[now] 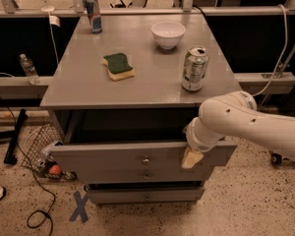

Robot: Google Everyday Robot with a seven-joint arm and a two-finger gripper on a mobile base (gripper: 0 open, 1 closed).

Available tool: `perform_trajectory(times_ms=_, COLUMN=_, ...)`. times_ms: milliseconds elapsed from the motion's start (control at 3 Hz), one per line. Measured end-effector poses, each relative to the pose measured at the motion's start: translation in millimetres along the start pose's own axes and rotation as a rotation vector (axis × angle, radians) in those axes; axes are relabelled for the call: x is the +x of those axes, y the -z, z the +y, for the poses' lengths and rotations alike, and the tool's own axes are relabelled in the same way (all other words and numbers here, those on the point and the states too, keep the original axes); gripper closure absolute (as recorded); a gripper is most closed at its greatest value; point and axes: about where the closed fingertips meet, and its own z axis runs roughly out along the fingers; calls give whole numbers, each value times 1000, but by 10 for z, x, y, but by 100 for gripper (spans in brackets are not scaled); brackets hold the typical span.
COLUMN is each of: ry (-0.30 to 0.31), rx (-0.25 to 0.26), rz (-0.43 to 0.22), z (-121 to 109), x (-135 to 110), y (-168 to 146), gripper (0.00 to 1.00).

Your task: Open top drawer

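Observation:
The top drawer (113, 156) is a wide grey panel with a small round metal knob (145, 160) at its centre. It stands pulled out from the grey cabinet, with a dark gap under the tabletop. My white arm (246, 124) comes in from the right. My gripper (191, 157) hangs in front of the right part of the drawer front, to the right of the knob and apart from it. Only its cream tip shows.
Two narrower drawers (146, 195) sit below. On the tabletop (78, 82) are a green-and-yellow sponge (118, 65), a white bowl (168, 33), a soda can (194, 69) near the right front edge and a blue can (93, 14). Cables, a wire basket (34, 141) and a blue floor cross (80, 206) lie at the left.

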Motion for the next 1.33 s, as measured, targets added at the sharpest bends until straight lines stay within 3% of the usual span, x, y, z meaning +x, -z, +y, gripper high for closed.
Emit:
perform_trajectory(times_ms=667, ry=-33, rx=-22, rz=3, z=11, x=129, y=45, gripper=72)
perform_trajectory(times_ms=1000, ry=-82, rx=-38, rz=10, z=194, x=272, y=100, gripper=95)
perform_trajectory(times_ms=1333, ry=-82, rx=-38, rz=10, z=194, x=269, y=99, gripper=100)
